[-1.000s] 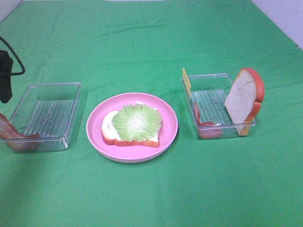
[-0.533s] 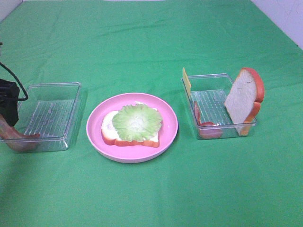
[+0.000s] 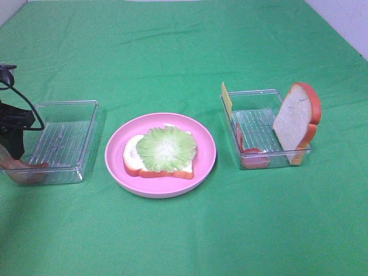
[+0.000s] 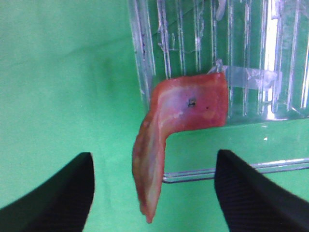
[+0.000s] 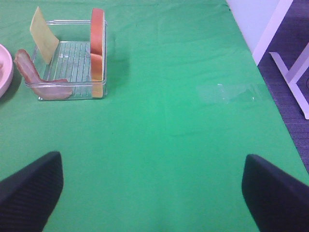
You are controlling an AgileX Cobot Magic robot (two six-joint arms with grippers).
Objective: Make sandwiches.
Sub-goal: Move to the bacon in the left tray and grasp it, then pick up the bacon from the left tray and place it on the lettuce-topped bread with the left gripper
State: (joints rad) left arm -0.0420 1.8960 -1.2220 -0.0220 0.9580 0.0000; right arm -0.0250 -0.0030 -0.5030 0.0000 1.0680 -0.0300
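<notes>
Sandwich in making: one bread slice (image 3: 130, 154) lay flat on the pink plate (image 3: 117, 142). A lettuce leaf (image 3: 167, 148) lay on top of it and covered most of the slice.
Plate: it stood in the middle of the green cloth (image 3: 184, 57), between two clear ribbed trays.
Left bacon strip (image 4: 186, 108): it hung bent over the wall of the left tray (image 3: 66, 103), at the tray's near left corner. One end rested inside on the ribbed floor, and the other end hung down outside toward the cloth.
Left gripper (image 4: 153, 159): it hung just above this strip. Its two black fingers (image 4: 53, 193) stood apart, one on each side of the hanging end. Green cloth showed between each finger and the strip, so the jaws were parted and gripped nothing.
Right tray (image 3: 267, 92): it stood just beside the plate, on the other side.
Cheese slice (image 3: 227, 99): it leaned at the far left corner of the right tray and stuck up above the rim.
Right bacon strip (image 3: 253, 158): it was draped at the near left corner of the same tray.
Second bread slice (image 3: 294, 121): it stood on its edge at the right side of this tray, leaned on the wall and rose well above the rim.
Right gripper (image 5: 150, 159): its fingers were spread wide over bare cloth, well apart from the right tray, and it held nothing.
</notes>
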